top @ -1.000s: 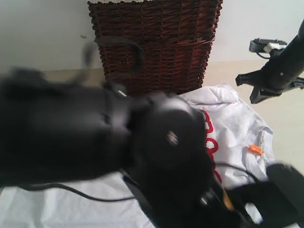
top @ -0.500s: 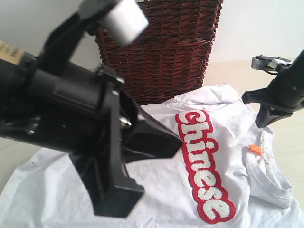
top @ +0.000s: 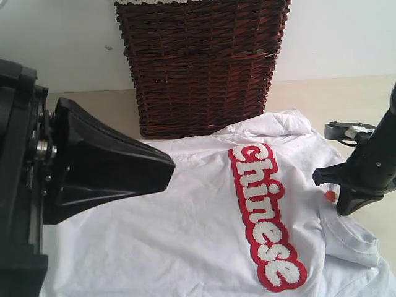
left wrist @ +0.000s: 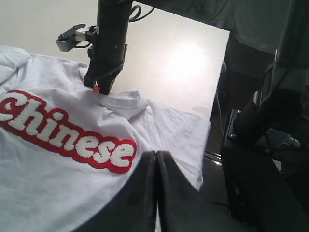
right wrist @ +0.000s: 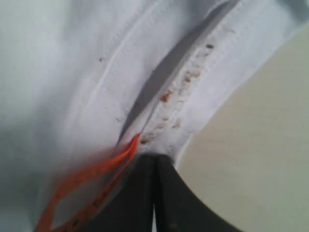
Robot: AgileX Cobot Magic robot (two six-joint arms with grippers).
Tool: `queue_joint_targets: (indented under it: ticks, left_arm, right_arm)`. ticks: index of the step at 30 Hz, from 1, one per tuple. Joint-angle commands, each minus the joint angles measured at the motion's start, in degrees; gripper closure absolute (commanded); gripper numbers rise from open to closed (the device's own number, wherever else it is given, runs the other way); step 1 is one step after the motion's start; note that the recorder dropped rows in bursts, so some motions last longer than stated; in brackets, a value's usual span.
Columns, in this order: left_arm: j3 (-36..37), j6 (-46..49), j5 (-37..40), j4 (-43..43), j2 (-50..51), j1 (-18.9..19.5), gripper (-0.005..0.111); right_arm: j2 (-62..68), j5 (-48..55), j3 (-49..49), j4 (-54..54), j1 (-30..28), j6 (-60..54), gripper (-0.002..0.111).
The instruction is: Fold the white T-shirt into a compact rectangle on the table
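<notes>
**Right gripper at the neckline, left one held off the cloth**

The thin white cotton T-shirt (top: 198, 229) lies spread print-up on the smooth pale cream table (top: 309, 93). It sits directly in front of the dark woven wicker basket (top: 201, 62), with one sleeve close to the basket's foot. No fold looks made yet.

The black right gripper (right wrist: 153, 162) is down at the ribbed white collar (left wrist: 123, 99), off to the right front of the basket. Its jaws are pressed together to a hairline, and the tips sit beside the small orange collar loop (right wrist: 82, 188). Whether any cloth is nipped between them, I cannot tell. The neckline is probably chosen because it gives a firm edge to draw the shirt by.

The black left gripper (left wrist: 155, 159) hangs above the shirt, left front of the basket. Its jaws are closed on nothing, likely waiting to take the other end.

The fuzzy white lettering outlined in red (top: 263, 210) reads "Chinese", starting near the basket and running away from it. The loop shows no readable print.
</notes>
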Motion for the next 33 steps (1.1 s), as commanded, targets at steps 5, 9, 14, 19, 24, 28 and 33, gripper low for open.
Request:
queue_joint_targets:
  ticks: [5, 9, 14, 19, 24, 28, 33]
  left_arm:
    - [1.1, -1.5, 0.0, -0.3, -0.7, 0.1, 0.107]
    - [1.1, -1.5, 0.6, -0.1, -0.7, 0.1, 0.107]
    - [1.1, -1.5, 0.6, 0.2, -0.7, 0.1, 0.107]
    - [1.2, -1.5, 2.1, 0.5, -0.7, 0.1, 0.107]
    - [3.3, -1.5, 2.2, 0.7, -0.7, 0.1, 0.107]
    - [4.8, -1.5, 1.3, 0.9, -0.7, 0.1, 0.107]
    - [5.3, -1.6, 1.7, 1.2, -0.8, 0.1, 0.107]
  right_arm:
    - [3.3, -2.5, -2.3, -24.7, 0.7, 21.8, 0.108]
    - [3.9, -3.3, -3.6, -28.9, 0.7, 24.2, 0.108]
    - [5.7, -3.1, -6.0, -34.3, 0.6, 27.1, 0.108]
    - [7.7, -1.4, -7.3, -39.3, -1.0, 30.6, 0.108]
    - [8.0, -0.6, -8.4, -39.0, -4.2, 30.7, 0.108]
    - [7.7, 0.6, -9.0, -38.3, -6.0, 30.7, 0.108]
    - [7.8, 6.5, -9.1, -44.3, -8.6, 31.1, 0.108]
